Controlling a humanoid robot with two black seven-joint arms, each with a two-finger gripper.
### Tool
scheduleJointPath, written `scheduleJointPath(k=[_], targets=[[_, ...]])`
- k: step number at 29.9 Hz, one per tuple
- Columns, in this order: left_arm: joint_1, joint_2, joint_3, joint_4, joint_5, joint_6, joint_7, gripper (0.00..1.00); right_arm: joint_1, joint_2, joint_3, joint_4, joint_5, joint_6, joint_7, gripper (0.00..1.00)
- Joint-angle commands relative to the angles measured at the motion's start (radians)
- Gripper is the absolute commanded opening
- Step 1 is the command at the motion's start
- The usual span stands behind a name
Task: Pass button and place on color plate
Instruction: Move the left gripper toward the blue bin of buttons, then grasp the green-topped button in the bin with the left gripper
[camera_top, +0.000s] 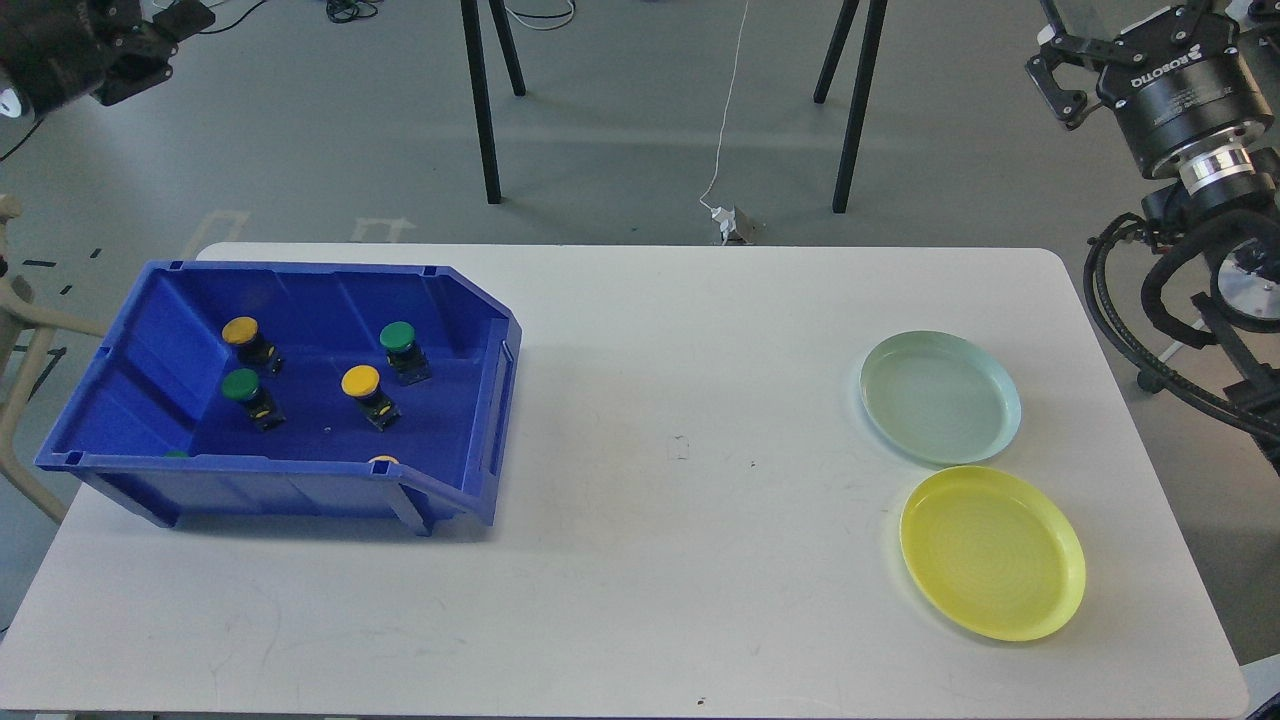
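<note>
Here, blue bin (150, 345) of buttons on tabletop (650, 560), two plates right, right hand (1120, 45) half seen, grip unclear, left hand partly seen.

The flat white bench (640, 560) looks matt and faintly scuffed. The deep blue plastic bin (140, 480) has a smooth, slightly glossy wall. The round pale-green plate (940, 397) and round yellow plate (992, 552) look smooth and glossy.
</note>
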Motion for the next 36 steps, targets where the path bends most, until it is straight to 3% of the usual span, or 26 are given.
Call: scheduleJointPath(k=[1, 8, 10, 13, 15, 28, 36], targets=[[0.045, 0.075, 0.018, -0.029, 0.203, -0.005, -0.001, 0.95, -0.004, -0.003, -0.001, 0.002, -0.001, 0.001, 0.0, 1.0], [0.082, 0.093, 0.189, -0.048, 0.555, 0.013, 0.0, 0.89, -0.025, -0.008, -0.001, 0.0, -0.001, 0.0, 0.0, 1.0], [0.086, 0.086, 0.254, -0.042, 0.604, 0.066, 0.0, 0.87, -0.027, -0.009, -0.001, -0.003, -0.001, 0.0, 0.0, 1.0], [0.1, 0.055, 0.373, -0.02, 0.665, 0.216, -0.001, 0.85, -0.028, -0.008, -0.001, -0.003, -0.001, 0.0, 0.0, 1.0], [0.1, 0.032, 0.447, 0.006, 0.692, 0.255, -0.001, 0.85, -0.03, -0.008, -0.001, -0.003, -0.001, 0.0, 0.0, 1.0], [0.123, -0.197, 0.519, 0.268, 0.707, 0.257, -0.003, 0.85, -0.03, -0.008, -0.001, -0.003, -0.003, -0.003, 0.0, 1.0], [0.134, -0.241, 0.579, 0.322, 0.744, 0.263, -0.014, 0.85, -0.031, -0.008, -0.002, -0.005, -0.003, -0.003, 0.0, 1.0]])
